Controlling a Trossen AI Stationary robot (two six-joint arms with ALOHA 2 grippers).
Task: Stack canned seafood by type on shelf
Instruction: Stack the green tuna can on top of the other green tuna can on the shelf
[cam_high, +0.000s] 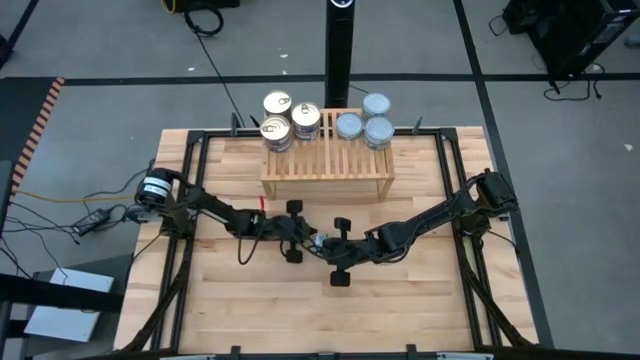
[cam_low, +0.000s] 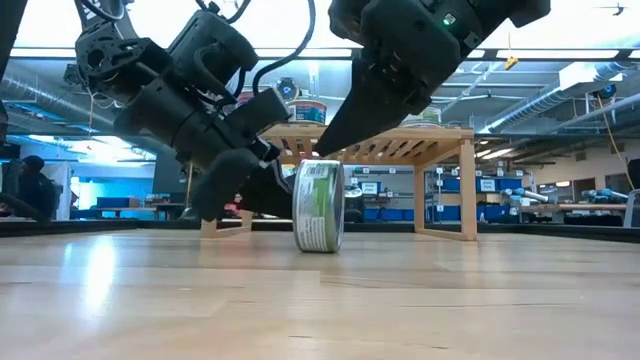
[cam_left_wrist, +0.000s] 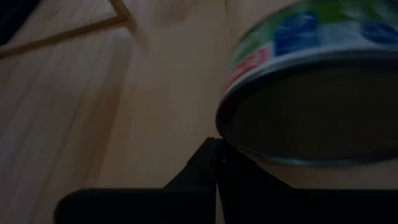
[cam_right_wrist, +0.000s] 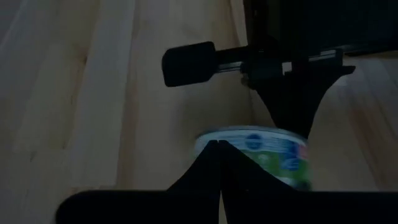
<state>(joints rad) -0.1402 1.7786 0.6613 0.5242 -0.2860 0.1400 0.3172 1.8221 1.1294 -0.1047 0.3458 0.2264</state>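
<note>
One tin (cam_low: 318, 205) with a green and blue label stands on its edge on the tabletop, in the middle, in front of the shelf (cam_high: 325, 165). My left gripper (cam_low: 283, 203) is shut at the tin's left flat end. My right gripper (cam_low: 326, 152) is shut and slants down onto the tin's top. On the slatted shelf top, gold-lidded tins (cam_high: 290, 118) stand stacked at the left and blue-lidded tins (cam_high: 365, 120) at the right. My left gripper has its shut fingertips (cam_left_wrist: 216, 152) against the tin's flat end (cam_left_wrist: 273, 146), low down near the rim, coming slanting down from the table's left. The tin stays upright on its edge on the table. My right gripper lays its shut fingertips (cam_right_wrist: 214, 152) on the tin's labelled side wall (cam_right_wrist: 261, 144) at the top, slanting down from the table's right. Whether they truly touch, I cannot tell.
A black frame (cam_high: 190, 150) runs along the table's left, right and far sides. The shelf's side boards (cam_low: 467, 190) stand on the table behind the tin. Bare wood (cam_high: 320, 320) lies toward the near edge. A person (cam_low: 25, 185) sits in the room at the far left.
</note>
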